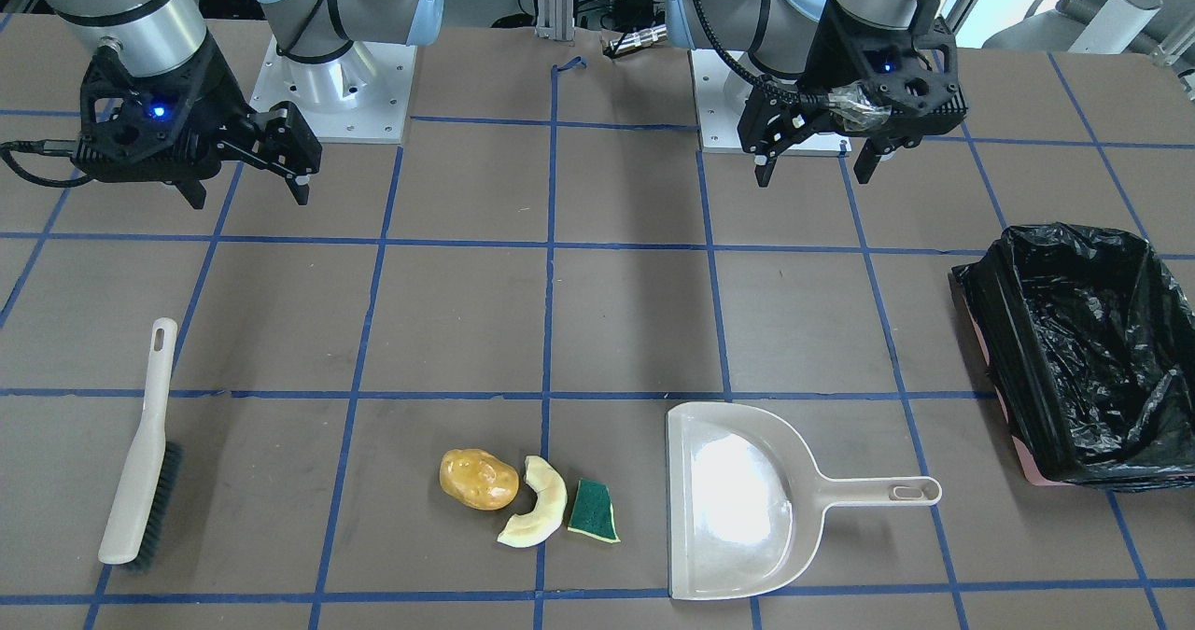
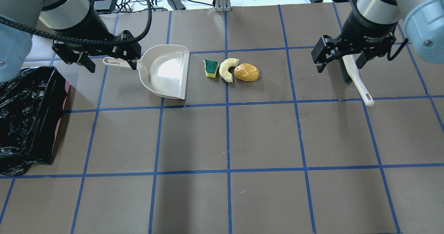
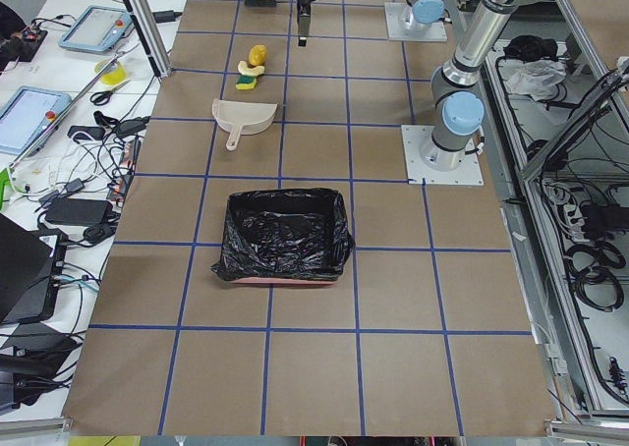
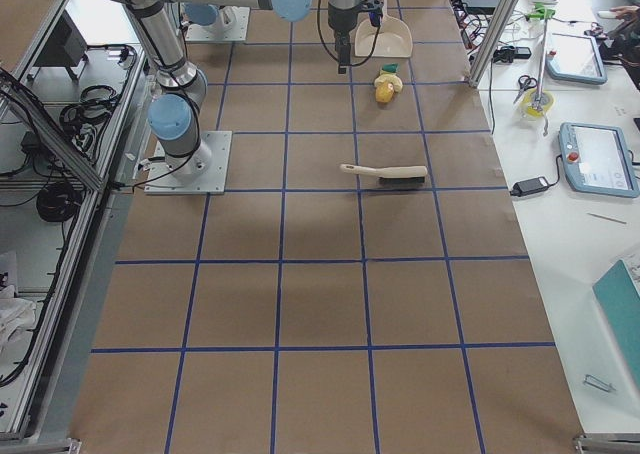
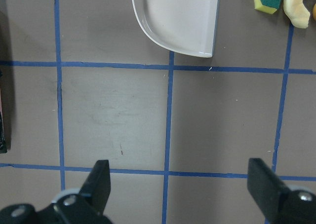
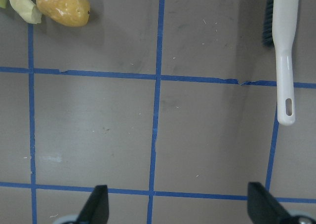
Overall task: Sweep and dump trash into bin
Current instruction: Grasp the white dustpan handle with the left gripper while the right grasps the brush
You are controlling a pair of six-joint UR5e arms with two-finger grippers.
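Both jaws hung released above the table [image 1: 635,331], holding nothing.
From the front I saw the potato [image 1: 479,479], wedge slice [image 1: 535,515] and sponge piece [image 1: 594,511] rowed lengthwise between brush [image 1: 140,462] and dustpan [image 1: 738,499], whose handle pointed at the bin [image 1: 1018,359]; the overhead half-hid that brush.

**Both arms poised, hands open**

Left arm: I see it reaching out from its base, wrist turned straight down. The left hand [image 1: 814,171] hangs above the worktop with jaws spread wide. Its wrist camera shows the left fingers [image 5: 100,183] well apart.

Right arm: same posture on the other side, wrist vertical. The right hand [image 1: 249,193] also hangs off the worktop, jaws spread just as wide. The right fingers [image 6: 97,205] sit at the lower edge of its own wrist view.

The two hands are well apart.
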